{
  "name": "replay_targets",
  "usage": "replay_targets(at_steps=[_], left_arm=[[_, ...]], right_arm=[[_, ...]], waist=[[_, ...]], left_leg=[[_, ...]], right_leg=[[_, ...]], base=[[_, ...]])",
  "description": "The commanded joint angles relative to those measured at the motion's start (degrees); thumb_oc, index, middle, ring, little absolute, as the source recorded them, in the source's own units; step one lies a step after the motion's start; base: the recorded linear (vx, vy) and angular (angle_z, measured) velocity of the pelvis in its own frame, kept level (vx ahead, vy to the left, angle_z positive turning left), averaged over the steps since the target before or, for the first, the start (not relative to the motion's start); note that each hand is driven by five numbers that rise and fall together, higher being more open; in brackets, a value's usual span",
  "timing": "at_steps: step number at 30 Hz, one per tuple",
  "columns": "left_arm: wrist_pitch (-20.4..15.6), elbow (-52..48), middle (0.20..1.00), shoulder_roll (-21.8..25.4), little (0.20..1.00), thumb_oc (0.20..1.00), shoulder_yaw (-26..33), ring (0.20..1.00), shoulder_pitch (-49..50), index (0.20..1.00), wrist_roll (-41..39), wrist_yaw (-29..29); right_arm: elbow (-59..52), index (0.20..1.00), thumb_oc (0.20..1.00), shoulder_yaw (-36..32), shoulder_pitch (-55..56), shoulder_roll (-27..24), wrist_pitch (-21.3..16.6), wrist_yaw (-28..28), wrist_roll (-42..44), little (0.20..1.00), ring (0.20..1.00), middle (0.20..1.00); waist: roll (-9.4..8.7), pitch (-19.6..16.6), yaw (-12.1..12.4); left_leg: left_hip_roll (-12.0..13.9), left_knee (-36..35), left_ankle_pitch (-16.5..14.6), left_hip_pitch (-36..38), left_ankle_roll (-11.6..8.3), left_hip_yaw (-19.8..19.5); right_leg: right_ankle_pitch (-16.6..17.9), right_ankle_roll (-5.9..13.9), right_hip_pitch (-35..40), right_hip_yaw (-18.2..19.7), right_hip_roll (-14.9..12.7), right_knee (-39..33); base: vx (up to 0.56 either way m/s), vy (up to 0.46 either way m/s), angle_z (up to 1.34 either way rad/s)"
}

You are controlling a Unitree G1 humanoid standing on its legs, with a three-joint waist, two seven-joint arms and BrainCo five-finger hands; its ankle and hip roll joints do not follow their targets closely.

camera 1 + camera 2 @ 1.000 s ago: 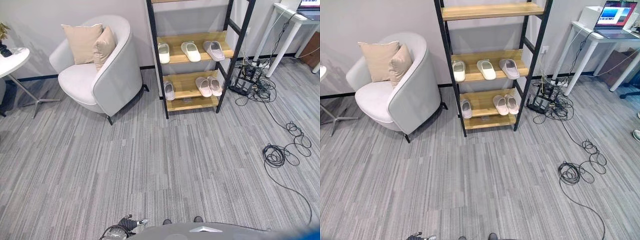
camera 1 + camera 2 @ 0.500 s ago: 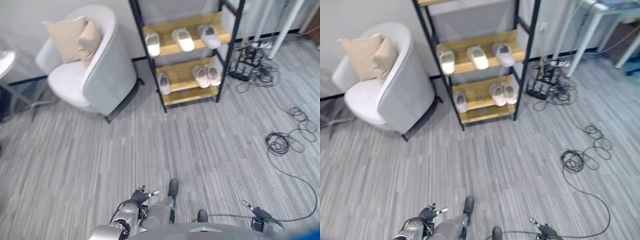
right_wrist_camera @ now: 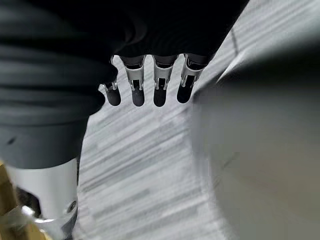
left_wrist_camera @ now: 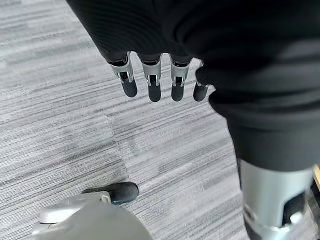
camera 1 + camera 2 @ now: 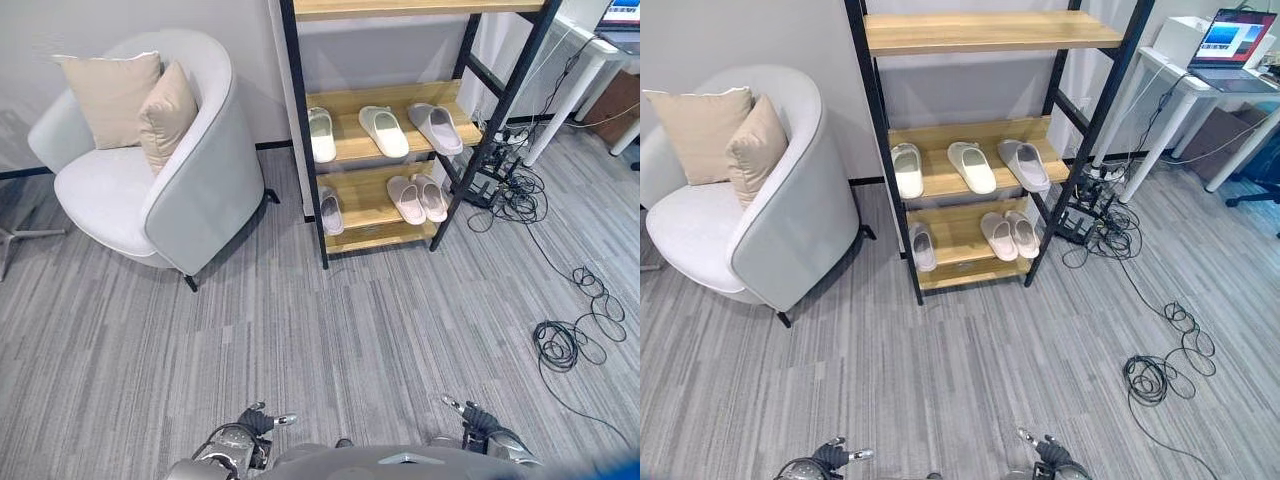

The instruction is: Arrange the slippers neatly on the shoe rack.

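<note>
**Both hands empty, slippers on the rack**

Here the left hand hangs low over the grey carpet, fingers straight and relaxed, holding and touching nothing. The right hand hangs the same way, loose and empty. Well ahead of both hands stands the shoe rack. Three slippers lie on its middle shelf, three more on the shelf below. An armchair sits ahead of the left hand.

Head camera re-aimed since earlier frames: shoe rack now nearer; both hands, left hand and right hand, low, fingers relaxed.
</note>
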Motion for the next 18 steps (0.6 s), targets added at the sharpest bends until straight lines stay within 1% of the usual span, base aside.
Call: replay_targets(at_steps=[1,2,3,4,5,6,7,8,9,10,11,12,13,14,15,16,17,18], left_arm=[[-1.81,1.32,1.000,-0.77,1.000,1.000,0.98,1.000,-0.58,1.000,4.00,1.10],[-1.81,1.32,1.000,-0.78,1.000,1.000,0.98,1.000,-0.57,1.000,4.00,1.11],[-1.80,1.44,1.000,-0.95,1.000,1.000,0.98,1.000,-0.30,1.000,4.19,1.09],[-1.81,1.53,1.000,-0.86,1.000,1.000,0.86,1.000,-0.42,1.000,4.09,1.04],[-1.72,1.53,1.000,-0.92,1.000,1.000,1.07,1.000,-0.90,1.000,3.58,0.95],[-1.75,1.29,1.000,-1.01,1.000,1.000,0.98,1.000,-0.98,1.000,3.35,0.85],[-1.78,1.22,1.000,-1.12,1.000,1.000,0.71,1.000,-1.15,1.000,3.39,0.97],[-1.80,0.05,1.000,-1.94,1.000,1.000,-0.99,1.000,-2.86,1.000,3.71,1.39],[-1.80,0.05,1.000,-1.94,1.000,1.000,-0.99,1.000,-2.87,1.000,3.71,1.39],[-2.03,-0.66,1.000,-2.60,1.000,1.000,-1.86,1.000,-3.09,1.000,4.14,1.36],[-2.03,-0.66,1.000,-2.60,1.000,1.000,-1.86,1.000,-3.07,1.000,4.14,1.36],[-1.87,-0.74,1.000,-2.97,1.000,1.000,-2.23,1.000,-2.94,1.000,4.72,1.29],[-1.80,-0.78,1.000,-2.95,1.000,1.000,-2.45,1.000,-3.12,1.000,4.79,1.27],[-1.74,-0.46,1.000,-2.73,1.000,1.000,-2.25,1.000,-3.24,1.000,4.78,1.23],[-1.58,0.05,1.000,-2.46,1.000,1.000,-1.40,1.000,-2.59,1.000,4.62,1.22],[-1.59,0.05,1.000,-2.45,1.000,1.000,-1.40,1.000,-2.57,1.000,4.63,1.22],[-1.25,1.11,1.000,-1.93,1.000,1.000,-0.54,1.000,-1.41,1.000,4.72,1.40],[-0.82,1.84,1.000,-1.41,1.000,1.000,-0.29,1.000,-0.17,1.000,4.65,1.62]], right_arm=[[0.01,1.000,1.000,-1.96,2.68,-2.50,0.05,-0.42,-1.16,1.000,1.000,1.000],[0.01,1.000,1.000,-1.95,2.69,-2.51,0.04,-0.42,-1.15,1.000,1.000,1.000],[0.39,1.000,1.000,-1.78,2.81,-2.75,0.02,-0.60,-1.18,1.000,1.000,1.000],[0.54,1.000,1.000,-1.78,2.68,-2.98,0.00,-0.63,-1.08,1.000,1.000,1.000],[0.72,1.000,1.000,-1.91,2.72,-3.70,-0.29,-0.87,-0.80,1.000,1.000,1.000],[0.55,1.000,1.000,-2.13,2.66,-4.04,-0.50,-1.07,-0.45,1.000,1.000,1.000],[0.34,1.000,1.000,-1.98,2.64,-4.35,-0.66,-1.29,-0.36,1.000,1.000,1.000],[-1.79,1.000,1.000,-0.94,1.07,-5.10,-1.60,-2.47,0.09,1.000,1.000,1.000],[-1.79,1.000,1.000,-0.94,1.07,-5.10,-1.60,-2.47,0.09,1.000,1.000,1.000],[-4.08,1.000,1.000,0.30,-0.23,-5.32,-2.23,-2.87,-0.50,1.000,1.000,1.000],[-4.09,1.000,1.000,0.30,-0.21,-5.31,-2.23,-2.87,-0.51,1.000,1.000,1.000],[-7.23,1.000,1.000,1.90,-1.62,-4.62,-2.26,-2.81,-1.36,1.000,1.000,1.000],[-8.45,1.000,1.000,2.09,-2.00,-4.53,-2.22,-2.92,-1.25,1.000,1.000,1.000],[-10.42,1.000,1.000,2.16,-2.71,-4.12,-2.48,-3.15,-1.00,1.000,1.000,1.000],[-11.43,1.000,1.000,2.31,-2.69,-3.52,-2.60,-2.88,-1.09,1.000,1.000,1.000],[-11.45,1.000,1.000,2.31,-2.66,-3.51,-2.59,-2.89,-1.09,1.000,1.000,1.000],[-12.21,1.000,1.000,3.45,-3.66,-2.29,-2.80,-2.81,-1.49,1.000,1.000,1.000],[-11.88,1.000,1.000,4.37,-8.14,-2.38,-1.79,-3.59,-1.11,1.000,1.000,1.000]], waist=[[0.06,2.15,-1.35],[0.11,2.20,-1.38],[-0.40,1.70,-1.79],[-0.43,1.65,-1.87],[-0.72,1.21,-2.05],[-0.82,1.11,-2.10],[-1.03,1.06,-2.17],[-2.56,1.95,-2.73],[-2.55,1.95,-2.73],[-3.62,1.93,-1.94],[-3.66,2.01,-1.95],[-3.09,1.63,-0.25],[-3.00,1.84,0.35],[-2.65,1.89,1.61],[-2.33,1.18,2.11],[-2.35,1.31,2.17],[-2.07,0.37,2.75],[-2.54,-0.81,3.47]], left_leg=[[6.53,-1.12,1.94,-0.08,-7.37,-6.54],[6.59,-1.15,1.91,0.02,-7.39,-6.57],[7.50,-1.19,2.35,0.51,-7.85,-8.17],[7.92,-0.95,2.67,0.58,-8.13,-8.82],[9.38,-0.02,4.19,0.09,-9.01,-9.82],[9.91,0.89,4.20,-0.56,-9.36,-10.09],[10.66,2.12,4.91,-1.50,-9.71,-9.54],[12.94,10.36,7.08,-6.71,-9.56,-2.90],[12.94,10.37,7.07,-6.71,-9.56,-2.90],[10.74,8.02,3.89,-9.21,-9.03,0.44],[10.68,8.02,3.84,-9.08,-8.99,0.45],[7.26,1.49,6.46,-14.47,-9.21,3.55],[6.51,0.68,7.48,-16.63,-9.47,4.99],[6.33,-0.24,8.76,-18.96,-9.74,6.82],[6.53,-2.42,9.23,-17.28,-9.52,6.00],[6.52,-2.68,9.34,-16.98,-9.52,6.07],[6.16,-3.06,9.95,-15.53,-9.07,4.08],[5.78,-3.49,9.66,-13.76,-8.28,3.98]], right_leg=[[11.60,0.47,4.07,4.41,2.38,-2.34],[11.56,0.45,4.16,4.36,2.42,-2.33],[8.34,0.06,5.07,6.58,5.28,-3.46],[7.55,-0.24,5.08,6.97,6.32,-3.16],[5.99,-1.21,5.69,6.12,8.20,-3.70],[5.27,-1.85,6.42,5.32,8.51,-4.58],[4.85,-2.44,7.05,4.54,8.79,-5.01],[4.53,-3.95,9.02,1.92,8.54,-5.60],[4.53,-3.95,9.03,1.92,8.54,-5.60],[4.31,-3.76,10.88,1.03,8.21,-7.12],[4.26,-3.73,11.02,1.02,8.15,-7.15],[3.50,-3.84,14.02,-0.05,9.18,-9.25],[3.25,-3.93,15.17,0.06,9.64,-9.87],[2.78,-3.80,16.73,0.51,10.37,-10.18],[2.65,-3.48,17.10,0.98,10.59,-9.84],[2.64,-3.48,17.26,1.04,10.56,-9.85],[2.03,-3.25,17.97,1.61,10.34,-8.91],[2.18,-3.06,18.50,1.53,9.53,-7.83]], base=[[0.32,-0.243,0.60],[0.38,-0.355,0.51],[0.18,-0.231,0.55],[0.29,-0.447,0.41],[0.18,-0.342,0.27],[0.18,-0.379,0.11],[0.15,-0.391,0.60],[0.12,-0.323,0.85],[0.20,-0.341,1.05],[0.12,-0.109,0.70],[0.29,-0.117,0.55],[0.20,-0.004,0.17],[0.31,0.046,0.35],[0.24,0.104,0.25],[0.20,0.101,0.12],[0.27,0.167,-0.42],[0.32,0.213,-0.51],[0.39,0.282,-0.59]])
